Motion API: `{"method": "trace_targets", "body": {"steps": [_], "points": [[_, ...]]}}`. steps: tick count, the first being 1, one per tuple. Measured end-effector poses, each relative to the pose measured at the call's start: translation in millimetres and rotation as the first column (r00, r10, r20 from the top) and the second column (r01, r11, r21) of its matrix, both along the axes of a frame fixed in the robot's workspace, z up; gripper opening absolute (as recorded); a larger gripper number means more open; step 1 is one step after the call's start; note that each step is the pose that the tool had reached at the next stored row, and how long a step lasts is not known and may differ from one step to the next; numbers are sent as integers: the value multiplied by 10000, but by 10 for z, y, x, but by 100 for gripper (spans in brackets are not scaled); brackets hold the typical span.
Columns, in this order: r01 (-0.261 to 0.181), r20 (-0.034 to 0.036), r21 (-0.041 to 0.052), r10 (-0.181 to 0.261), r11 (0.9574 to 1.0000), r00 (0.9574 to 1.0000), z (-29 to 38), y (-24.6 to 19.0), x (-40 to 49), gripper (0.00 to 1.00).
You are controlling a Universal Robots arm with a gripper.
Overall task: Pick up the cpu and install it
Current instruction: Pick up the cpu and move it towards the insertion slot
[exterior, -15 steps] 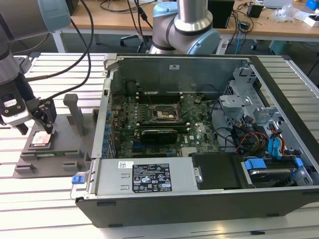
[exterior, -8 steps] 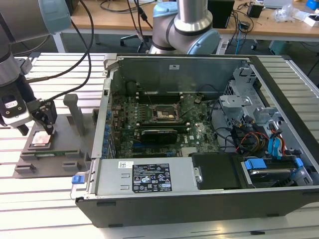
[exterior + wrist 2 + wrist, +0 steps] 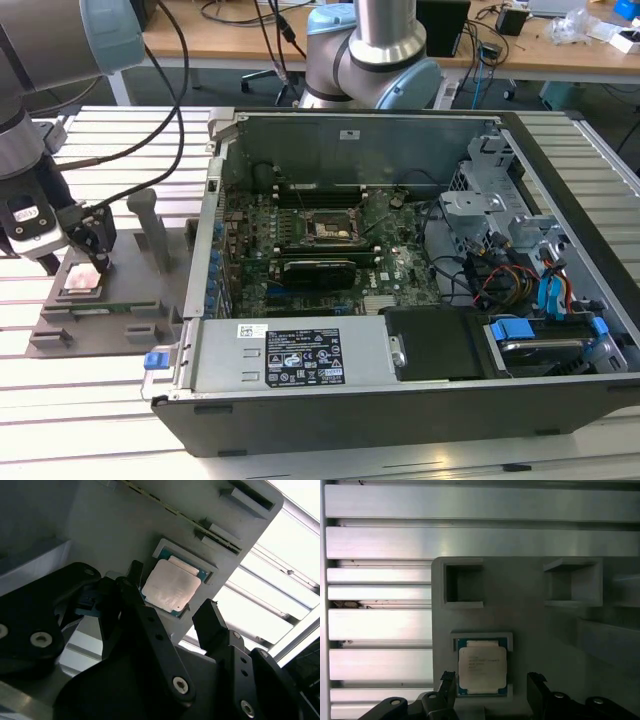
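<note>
Exterior view: slatted metal table (image 3: 90, 420), desks (image 3: 560, 55) behind (cables (image 3: 181, 100) trailing) | gripper (image 3: 98, 258) spread wide, empty, over cpu (image 3: 82, 279)

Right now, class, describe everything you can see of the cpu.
The cpu is a small flat square chip with a silvery metal top and a green rim. It lies flat, face up, in a shallow recess of the grey holder. The open gripper straddles it, a finger on either side, not clamped.

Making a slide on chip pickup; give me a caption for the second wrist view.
Open gripper flanks the cpu, seated in a recess of the grey tray.
</note>
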State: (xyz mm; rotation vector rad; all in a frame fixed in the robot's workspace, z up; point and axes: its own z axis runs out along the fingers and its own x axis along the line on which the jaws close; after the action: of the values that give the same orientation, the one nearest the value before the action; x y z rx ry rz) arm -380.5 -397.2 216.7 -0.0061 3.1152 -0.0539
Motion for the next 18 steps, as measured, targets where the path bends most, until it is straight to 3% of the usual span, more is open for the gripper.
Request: {"method": "trace_targets", "body": {"steps": [10,18], "points": [[-16,0,-24,16,10000,10000,-88,1,22,68],[-246,-1,-25,246,9997,9997,-199,2,-10,68]]}}
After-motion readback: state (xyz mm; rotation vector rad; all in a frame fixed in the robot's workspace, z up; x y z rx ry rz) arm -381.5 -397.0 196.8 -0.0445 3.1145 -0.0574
